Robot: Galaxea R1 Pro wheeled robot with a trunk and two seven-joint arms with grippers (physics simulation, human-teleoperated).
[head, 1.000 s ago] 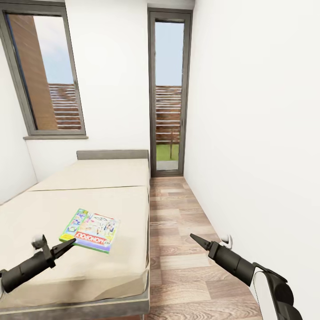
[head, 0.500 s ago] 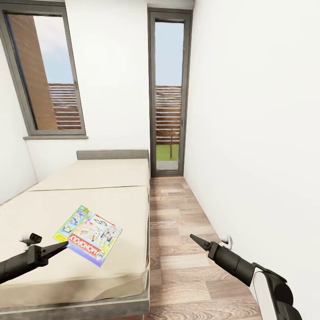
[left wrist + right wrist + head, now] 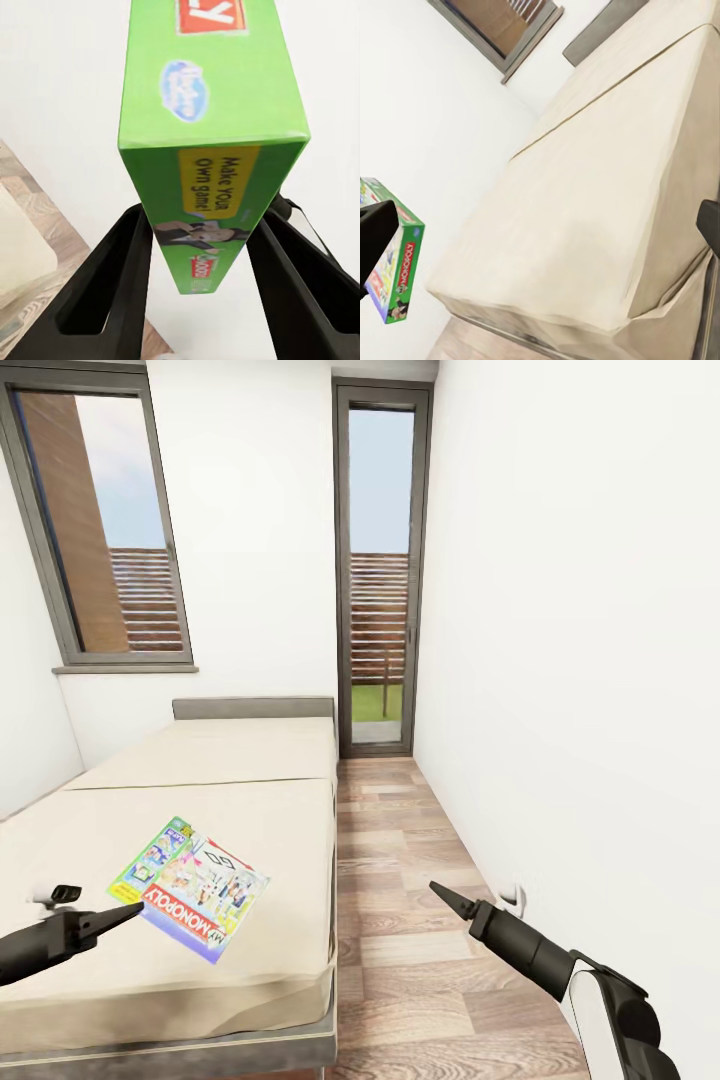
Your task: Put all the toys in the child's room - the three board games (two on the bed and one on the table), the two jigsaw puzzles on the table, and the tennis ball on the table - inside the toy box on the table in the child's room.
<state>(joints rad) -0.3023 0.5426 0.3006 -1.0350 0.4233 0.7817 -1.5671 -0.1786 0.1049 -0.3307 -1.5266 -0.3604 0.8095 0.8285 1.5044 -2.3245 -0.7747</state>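
Left gripper [image 3: 201,247] clamped on one edge of the green board game [image 3: 190,886], raised over the bed [image 3: 250,800]. Right gripper [image 3: 441,893] idle, open. Could tilt and slip free, given so shallow an edge hold.

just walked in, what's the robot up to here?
It's collecting toys from the bed. The left gripper is shut on a green-and-white Monopoly board game, pinched at one edge between its fingers and lifted clear of the mattress. The right gripper hangs over the wooden floor beside the bed, holding nothing; it is open. The toy box hasn't been reached yet.
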